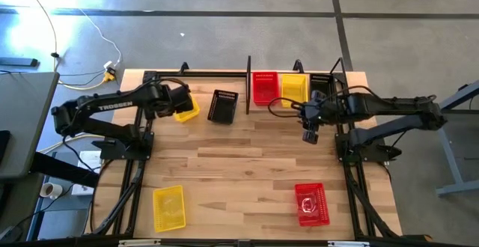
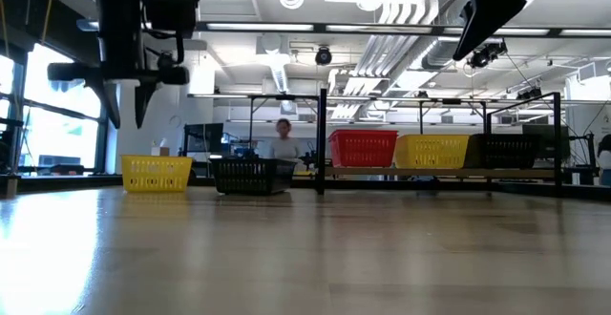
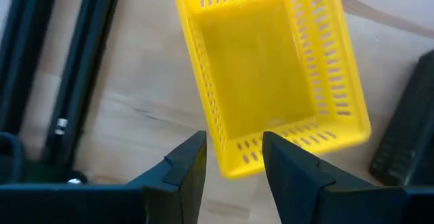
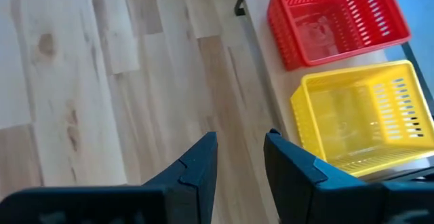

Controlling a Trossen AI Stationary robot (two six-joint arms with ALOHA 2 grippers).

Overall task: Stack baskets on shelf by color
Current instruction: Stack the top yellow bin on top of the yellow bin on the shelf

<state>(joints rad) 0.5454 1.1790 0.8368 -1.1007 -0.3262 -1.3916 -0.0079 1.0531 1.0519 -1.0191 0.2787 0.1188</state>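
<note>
The left gripper [image 3: 234, 159] hangs above the yellow basket [image 3: 268, 71] that sits on the tabletop [image 1: 247, 165] at the rear left, just beside a black basket [image 1: 222, 105]; its jaws stand narrowly parted and empty, lined up over the basket's near end wall. The right gripper [image 4: 241, 159] hovers over bare table just in front of the shelf [image 1: 299, 105], jaws likewise parted a little and holding nothing. On the shelf stand a red basket [image 4: 332, 20], a yellow shelf basket [image 4: 363, 115] and a black shelf basket [image 2: 506, 150], side by side. Two more lie well apart at the front: a front yellow basket [image 1: 169, 207] and a front red basket [image 1: 311, 203]. Judged by appearance, these baskets are light, thin perforated plastic, somewhat flexible and smooth. The sound hold is one wall pinched near the rim, at mid-length; a corner hold risks tilt or slip.
</note>
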